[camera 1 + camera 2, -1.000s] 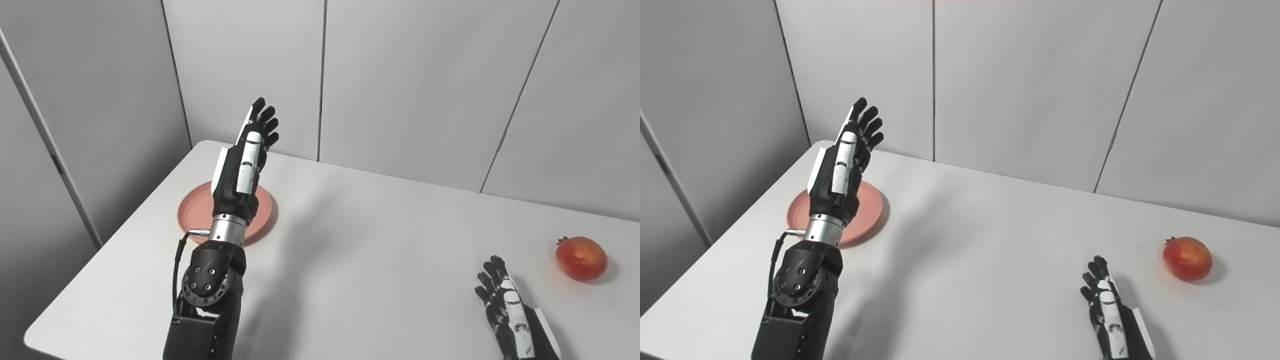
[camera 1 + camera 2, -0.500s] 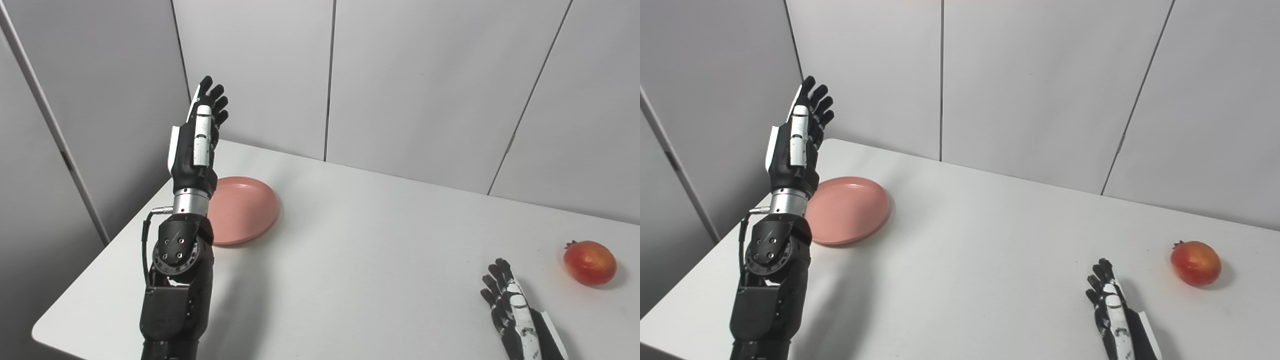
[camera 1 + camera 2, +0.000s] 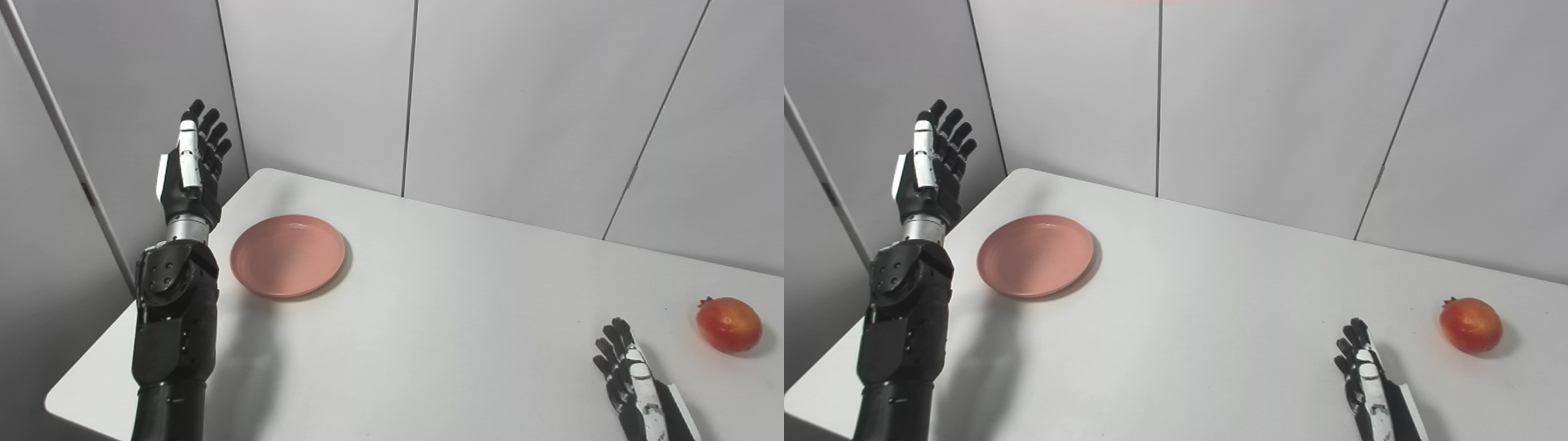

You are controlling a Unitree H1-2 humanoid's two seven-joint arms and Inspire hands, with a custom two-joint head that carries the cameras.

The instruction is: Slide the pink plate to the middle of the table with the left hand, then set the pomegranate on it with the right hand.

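The pink plate (image 3: 287,254) lies flat near the table's far left corner, fully in view. My left hand (image 3: 191,168) is raised high above the table's left edge, left of the plate and apart from it, fingers straight and spread, holding nothing. A red-orange pomegranate (image 3: 728,324) rests on the table at the far right. My right hand (image 3: 634,388) lies low at the near right, fingers extended flat, open, a short way left of and nearer than the pomegranate.
The white table (image 3: 441,318) has a rounded near-left corner and a left edge under my raised left forearm (image 3: 174,318). Grey wall panels (image 3: 527,104) stand close behind the far edge.
My left arm has swung left, from over the plate to beyond the table's left edge, uncovering the plate. The camera has shifted slightly. Plate, pomegranate and right hand stay put.
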